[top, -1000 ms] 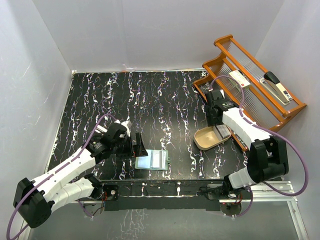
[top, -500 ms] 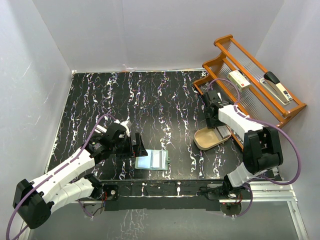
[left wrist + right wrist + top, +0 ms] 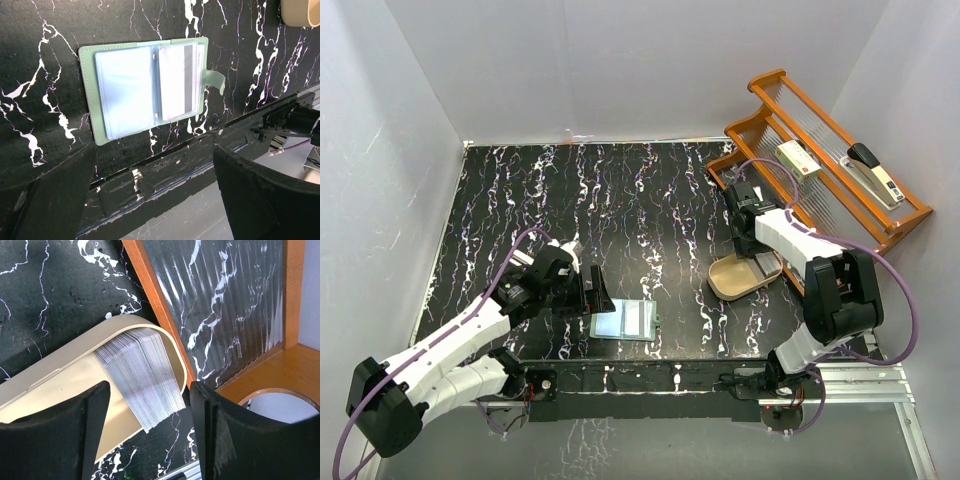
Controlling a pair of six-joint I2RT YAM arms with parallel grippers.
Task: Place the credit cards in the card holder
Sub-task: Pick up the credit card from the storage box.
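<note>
The card holder (image 3: 145,87) lies open and flat on the black marbled table, also in the top view (image 3: 625,321). One pale card with a grey stripe (image 3: 177,82) sits in its right pocket; the snap tab points right. My left gripper (image 3: 155,195) is open and empty, just left of the holder in the top view (image 3: 595,292). A stack of pale blue credit cards (image 3: 142,372) stands on edge in a tan tray (image 3: 60,385). My right gripper (image 3: 150,435) is open and empty above that stack, also in the top view (image 3: 752,246).
An orange wooden rack (image 3: 820,170) stands at the back right beside the tan tray (image 3: 730,280), holding a stapler (image 3: 875,172) and a white box (image 3: 798,158). White walls enclose the table. A black rail (image 3: 640,378) runs along the near edge.
My right wrist has moved a little lower over the tan tray. The left arm and the card holder have not moved.
</note>
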